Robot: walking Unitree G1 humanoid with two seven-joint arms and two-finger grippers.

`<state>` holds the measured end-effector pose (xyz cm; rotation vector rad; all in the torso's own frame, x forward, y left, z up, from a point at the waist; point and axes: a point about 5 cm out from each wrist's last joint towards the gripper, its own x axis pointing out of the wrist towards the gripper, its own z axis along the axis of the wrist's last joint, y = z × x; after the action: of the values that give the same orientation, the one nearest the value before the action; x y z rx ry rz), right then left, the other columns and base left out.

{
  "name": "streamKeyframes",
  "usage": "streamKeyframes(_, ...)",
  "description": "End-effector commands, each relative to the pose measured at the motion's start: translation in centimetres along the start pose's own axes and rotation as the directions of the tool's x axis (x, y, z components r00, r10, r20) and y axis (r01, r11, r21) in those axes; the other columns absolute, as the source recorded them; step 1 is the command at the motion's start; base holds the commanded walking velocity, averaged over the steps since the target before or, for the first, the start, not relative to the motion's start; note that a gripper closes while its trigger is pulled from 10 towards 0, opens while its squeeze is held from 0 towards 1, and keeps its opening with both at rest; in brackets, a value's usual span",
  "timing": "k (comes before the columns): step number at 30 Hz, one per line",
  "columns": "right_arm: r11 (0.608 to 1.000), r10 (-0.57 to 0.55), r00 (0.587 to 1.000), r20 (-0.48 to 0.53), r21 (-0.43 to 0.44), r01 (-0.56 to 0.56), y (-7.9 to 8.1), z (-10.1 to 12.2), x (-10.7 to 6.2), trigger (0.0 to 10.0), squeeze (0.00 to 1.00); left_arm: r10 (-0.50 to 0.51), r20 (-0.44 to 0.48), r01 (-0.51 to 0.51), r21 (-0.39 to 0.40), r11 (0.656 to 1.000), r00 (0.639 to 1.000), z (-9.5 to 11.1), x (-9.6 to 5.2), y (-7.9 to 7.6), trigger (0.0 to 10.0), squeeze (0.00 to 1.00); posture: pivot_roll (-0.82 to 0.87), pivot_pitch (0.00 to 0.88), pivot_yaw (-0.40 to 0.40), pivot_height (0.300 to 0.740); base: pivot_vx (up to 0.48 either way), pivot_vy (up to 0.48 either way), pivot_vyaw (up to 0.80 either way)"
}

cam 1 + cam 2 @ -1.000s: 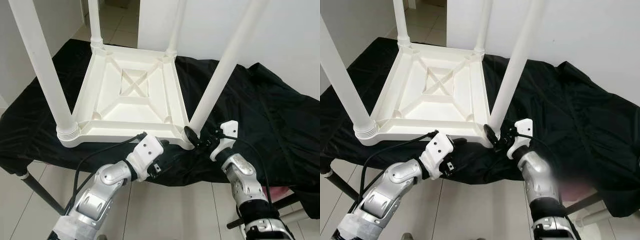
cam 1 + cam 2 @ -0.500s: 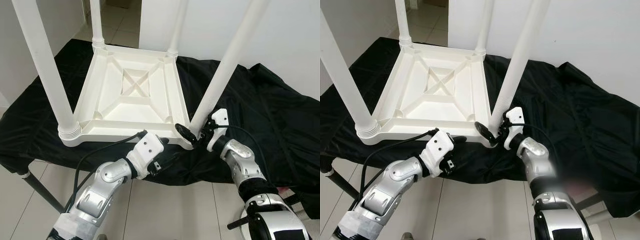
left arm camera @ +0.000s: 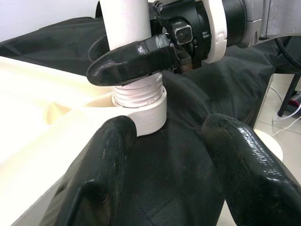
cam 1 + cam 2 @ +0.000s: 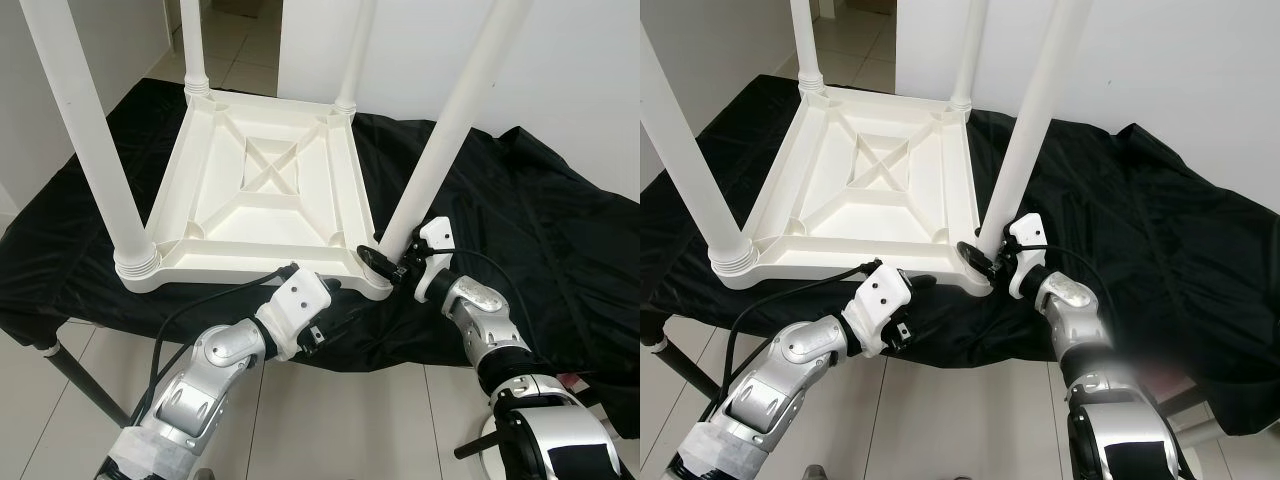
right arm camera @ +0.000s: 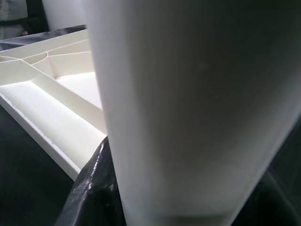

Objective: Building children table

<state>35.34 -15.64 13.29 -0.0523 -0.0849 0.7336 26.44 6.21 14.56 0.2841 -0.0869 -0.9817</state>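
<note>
Right pincer (image 4: 392,262): clamped round near-right leg (image 4: 455,120), just above its threaded base.
Left pincer (image 3: 164,141): wide apart, just beside table corner (image 3: 146,117).

A black cloth (image 4: 520,210) drapes the workbench, white walls (image 4: 580,70) behind, pale tiled floor (image 4: 340,420) below.

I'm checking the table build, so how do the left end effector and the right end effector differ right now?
The right end effector is closed around the base of the near-right table leg, just above its threaded collar; the left end effector grips nothing. The left's fingers are spread open over the black cloth, beside the tabletop edge. Both sit at the same near corner.
</note>
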Motion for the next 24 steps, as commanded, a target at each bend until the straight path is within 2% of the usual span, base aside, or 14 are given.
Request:
streamKeyframes(1, 1.000, -0.017, 1.000, 0.003, 0.012, 0.017, -0.3, -0.2, -0.2, 0.0, 0.00, -0.016, -0.004, 0.016, 0.005, 1.000, 1.000, 0.0, 0.2, -0.3, 10.0, 0.00, 0.08, 0.045, -0.123, 0.740, 0.000, 0.000, 0.00)
streamKeyframes(4, 0.999, -0.037, 0.999, 0.019, 0.036, 0.036, -0.2, -0.3, -0.3, 0.0, 0.00, -0.013, -0.005, 0.013, 0.006, 1.000, 1.000, 0.0, 0.2, -0.3, 10.0, 0.00, 0.08, 0.048, -0.123, 0.740, 0.000, 0.000, 0.00)
streamKeyframes(5, 0.997, -0.053, 0.998, 0.034, 0.059, 0.051, 0.1, -0.4, -0.3, 10.0, 0.00, -0.011, -0.006, 0.011, 0.006, 1.000, 1.000, -0.1, 0.2, -0.3, 10.0, 0.00, 0.08, 0.054, -0.125, 0.740, 0.000, 0.000, 0.00)
streamKeyframes(8, 0.991, -0.113, 0.992, 0.056, 0.078, 0.109, 0.7, -0.4, 0.0, 10.0, 0.00, -0.007, -0.006, 0.007, 0.005, 1.000, 1.000, -0.1, 0.1, -0.3, 10.0, 0.00, 0.07, 0.058, -0.123, 0.740, 0.000, 0.000, 0.00)
streamKeyframes(10, 0.991, -0.113, 0.992, 0.056, 0.078, 0.109, 0.7, -0.4, 0.0, 10.0, 0.00, -0.007, -0.006, 0.007, 0.005, 1.000, 1.000, -0.1, 0.1, -0.3, 10.0, 0.00, 0.07, 0.058, -0.123, 0.740, 0.000, 0.000, 0.00)
streamKeyframes(12, 0.979, -0.192, 0.980, 0.049, 0.085, 0.187, 1.1, -0.4, 0.5, 10.0, 0.00, -0.004, -0.008, 0.005, 0.006, 1.000, 1.000, -0.1, 0.1, -0.3, 10.0, 0.00, 0.07, 0.062, -0.118, 0.740, 0.000, 0.000, 0.00)
streamKeyframes(14, 0.971, -0.225, 0.973, 0.044, 0.089, 0.220, 1.2, -0.3, 0.7, 10.0, 0.00, -0.003, -0.010, 0.003, 0.008, 1.000, 1.000, -0.1, 0.1, -0.2, 10.0, 0.00, 0.07, 0.062, -0.118, 0.740, 0.000, 0.000, 0.00)
streamKeyframes(18, 0.953, -0.265, 0.963, 0.042, 0.166, 0.255, 2.2, -0.1, 1.4, 10.0, 0.00, 0.015, -0.019, -0.015, -0.007, 1.000, 1.000, -0.2, 0.0, -0.1, 10.0, 0.00, 0.07, 0.064, -0.114, 0.740, 0.000, 0.000, 0.00)
streamKeyframes(21, 0.925, -0.368, 0.930, 0.017, 0.104, 0.365, 2.9, -0.4, 1.7, 10.0, 0.00, 0.027, -0.024, -0.028, -0.011, 1.000, 0.999, -0.3, -0.1, 0.0, 10.0, 0.00, 0.07, 0.064, -0.111, 0.740, 0.000, 0.000, 0.00)
streamKeyframes(24, 0.885, -0.450, 0.893, -0.004, 0.128, 0.447, 3.4, -0.6, 1.8, 10.0, 0.00, 0.036, -0.041, -0.037, -0.022, 0.999, 0.998, -0.5, -0.1, 0.1, 10.0, 0.00, 0.07, 0.064, -0.111, 0.740, 0.000, 0.000, 0.00)
